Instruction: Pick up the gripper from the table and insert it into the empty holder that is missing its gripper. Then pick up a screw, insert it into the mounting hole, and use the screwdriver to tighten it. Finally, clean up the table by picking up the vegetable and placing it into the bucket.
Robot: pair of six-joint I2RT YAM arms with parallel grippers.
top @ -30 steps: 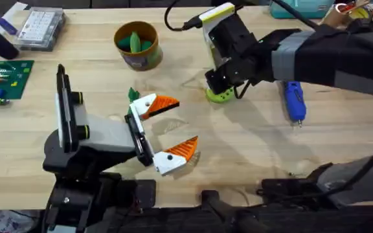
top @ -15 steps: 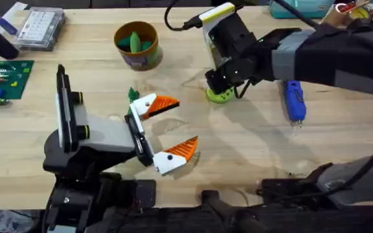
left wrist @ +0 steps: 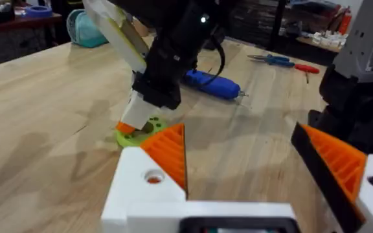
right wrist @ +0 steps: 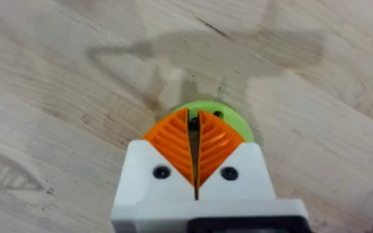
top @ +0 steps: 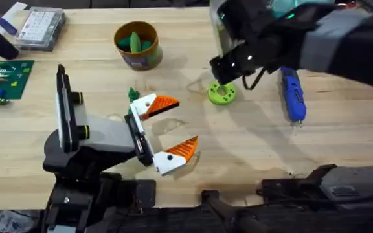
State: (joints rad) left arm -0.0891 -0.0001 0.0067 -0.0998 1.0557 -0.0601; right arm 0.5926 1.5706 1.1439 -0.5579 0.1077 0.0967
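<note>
While the wooden desk [top: 251, 149] lies mostly bare mid-span, the left gripper [top: 167, 128] rests near its front edge, fingers spread wide. The right gripper [right wrist: 195, 144], fingers pressed together, hovers above a green disc [top: 221, 93]. The screwdriver [top: 293, 96] lies just beyond; approach it squarely, along its length.

Bright, even light falls from above. Soft shadows lie on the table [top: 251, 149]. The right arm [top: 342, 45] shows large and blurred.
</note>
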